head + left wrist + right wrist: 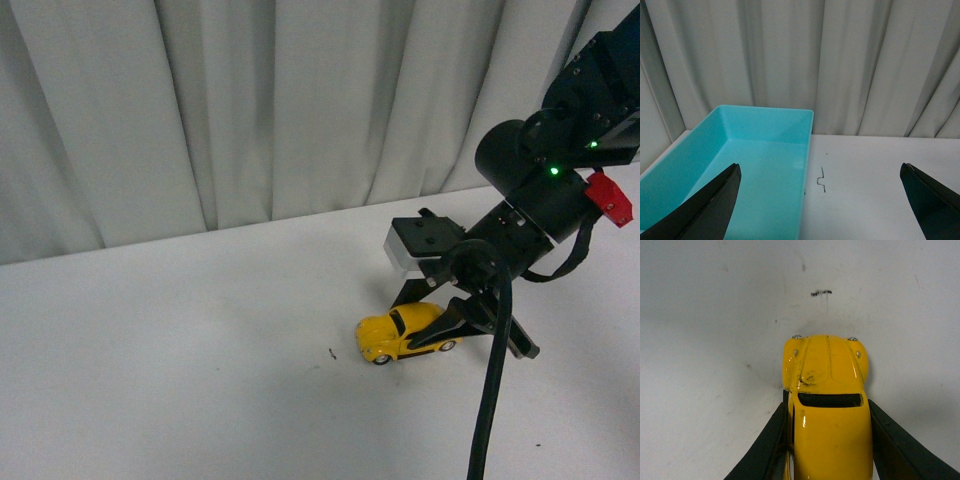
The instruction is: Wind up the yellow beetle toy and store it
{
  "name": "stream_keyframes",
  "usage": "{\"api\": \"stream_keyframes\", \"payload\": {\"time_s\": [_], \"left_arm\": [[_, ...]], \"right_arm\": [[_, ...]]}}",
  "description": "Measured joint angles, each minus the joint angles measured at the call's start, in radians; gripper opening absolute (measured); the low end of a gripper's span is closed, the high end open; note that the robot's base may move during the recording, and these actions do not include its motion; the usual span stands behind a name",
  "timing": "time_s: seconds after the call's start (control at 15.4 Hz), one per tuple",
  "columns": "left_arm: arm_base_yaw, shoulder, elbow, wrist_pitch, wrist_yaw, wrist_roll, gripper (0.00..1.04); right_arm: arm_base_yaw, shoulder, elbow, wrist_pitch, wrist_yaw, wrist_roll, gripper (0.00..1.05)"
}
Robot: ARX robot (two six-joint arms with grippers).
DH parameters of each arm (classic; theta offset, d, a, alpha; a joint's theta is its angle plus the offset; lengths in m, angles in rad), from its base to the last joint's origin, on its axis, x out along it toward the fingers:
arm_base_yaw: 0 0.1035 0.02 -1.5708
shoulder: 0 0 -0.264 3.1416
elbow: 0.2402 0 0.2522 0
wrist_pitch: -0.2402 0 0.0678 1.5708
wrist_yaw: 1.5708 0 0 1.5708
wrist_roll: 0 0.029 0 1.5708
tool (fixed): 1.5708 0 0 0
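The white bench [180, 380] carries everything. The turquoise plastic bin [770, 125] sits open on it, seen only from my left wrist. My left gripper [822, 200] hangs with its jaws wide apart, holding nothing. My right gripper [428, 318] is clamped on the flanks of the yellow beetle toy car [827, 370], which stands wheels-down on the bench near a small dark scuff [821, 292]. To wind it well, I judge I should press down lightly and drag it straight backward, wheels rolling rather than skidding, without loosening the pinch.
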Motion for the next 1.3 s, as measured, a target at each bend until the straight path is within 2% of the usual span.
{"api": "stream_keyframes", "payload": {"time_s": [0.45,0.58,0.97,1.04,1.17,1.3], "left_arm": [[0.000,0.000,0.000,0.000,0.000,0.000,0.98],[0.000,0.000,0.000,0.000,0.000,0.000,0.98],[0.000,0.000,0.000,0.000,0.000,0.000,0.98],[0.000,0.000,0.000,0.000,0.000,0.000,0.98],[0.000,0.000,0.000,0.000,-0.001,0.000,0.98],[0.000,0.000,0.000,0.002,0.001,0.000,0.98]], "right_arm": [[-0.169,-0.040,-0.109,0.035,-0.018,-0.046,0.40],[-0.290,-0.080,-0.192,0.022,-0.009,-0.064,0.40],[-0.365,-0.108,-0.234,0.004,0.013,-0.072,0.40],[-0.365,-0.110,-0.235,0.015,0.012,-0.074,0.43],[-0.369,-0.096,-0.248,0.019,0.071,-0.071,0.66],[-0.371,-0.095,-0.249,0.013,0.068,-0.072,0.84]]}}
